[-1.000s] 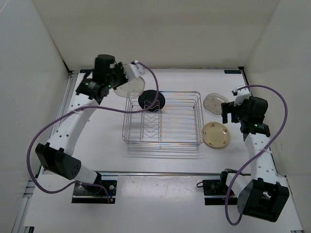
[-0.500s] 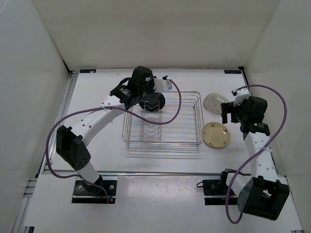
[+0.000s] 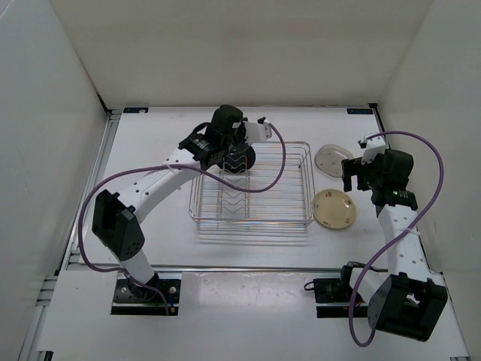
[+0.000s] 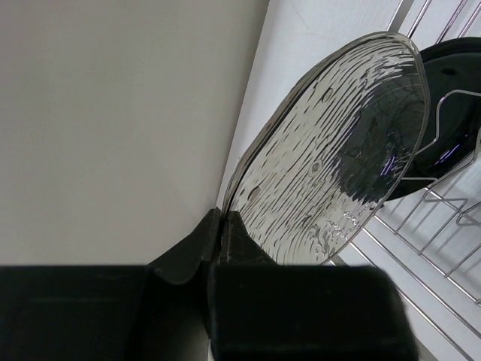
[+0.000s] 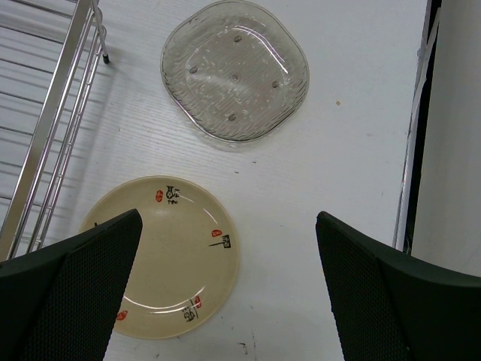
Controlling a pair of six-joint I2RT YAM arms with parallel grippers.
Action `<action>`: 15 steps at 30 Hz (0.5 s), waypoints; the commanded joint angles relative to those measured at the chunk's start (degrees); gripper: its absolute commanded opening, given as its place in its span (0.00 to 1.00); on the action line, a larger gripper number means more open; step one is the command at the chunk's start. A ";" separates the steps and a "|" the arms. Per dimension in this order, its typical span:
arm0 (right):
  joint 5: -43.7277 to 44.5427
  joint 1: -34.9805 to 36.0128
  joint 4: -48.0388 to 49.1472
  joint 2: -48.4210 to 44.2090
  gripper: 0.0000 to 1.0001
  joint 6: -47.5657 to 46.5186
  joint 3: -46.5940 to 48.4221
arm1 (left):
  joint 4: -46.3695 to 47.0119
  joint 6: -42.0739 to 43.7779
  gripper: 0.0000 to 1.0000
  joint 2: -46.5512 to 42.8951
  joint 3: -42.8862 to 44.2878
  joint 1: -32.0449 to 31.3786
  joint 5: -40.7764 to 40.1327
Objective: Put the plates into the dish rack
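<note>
The left hand (image 4: 222, 226) has swung in from the far left corner, pinching the rim of a clear rippled round plate (image 4: 331, 150), held on edge just beside the glossy black plate (image 4: 451, 90) standing in the chrome wire dish rack (image 3: 255, 220). The right hand (image 5: 229, 289) hangs wide open over another clear plate (image 5: 234, 69) and a cream plate (image 5: 169, 256) on the white bench (image 5: 353, 150).

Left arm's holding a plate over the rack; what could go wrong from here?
The clear plate is pinched at its rim by the left fingers, so it may slip. It sits close to the black plate in the dish rack; lowering could knock them together or miss the prong slot.
</note>
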 commanded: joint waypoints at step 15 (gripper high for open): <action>-0.40 -0.86 0.96 0.06 1.00 0.82 0.87 | 4.00 -0.12 0.11 -0.03 -5.97 -2.36 -1.44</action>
